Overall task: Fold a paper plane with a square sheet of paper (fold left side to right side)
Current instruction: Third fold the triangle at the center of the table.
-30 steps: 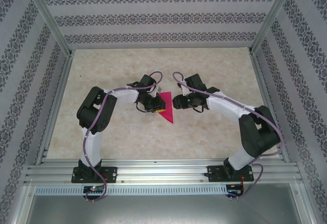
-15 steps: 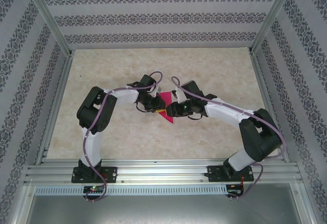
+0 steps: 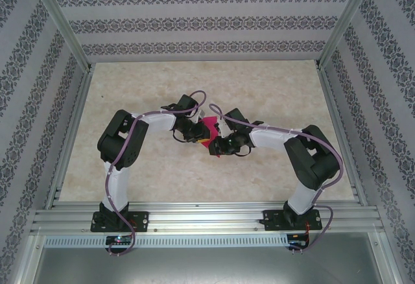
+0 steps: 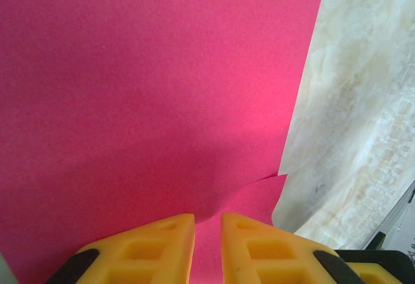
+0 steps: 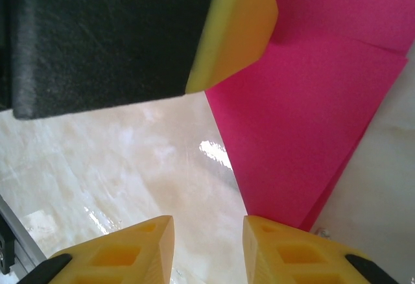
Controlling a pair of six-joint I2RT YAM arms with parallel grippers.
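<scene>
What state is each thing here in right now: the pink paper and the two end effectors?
pink paper: folded into overlapping layers, lying on the table.
left end effector: nearly closed with a narrow gap, tips at the paper's edge; whether it pinches the paper cannot be told.
right end effector: open, holding nothing, beside the paper's pointed corner.

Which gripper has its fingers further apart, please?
The right gripper: bare table shows between its fingers, while the left gripper's nearly meet over the pink paper.
</scene>
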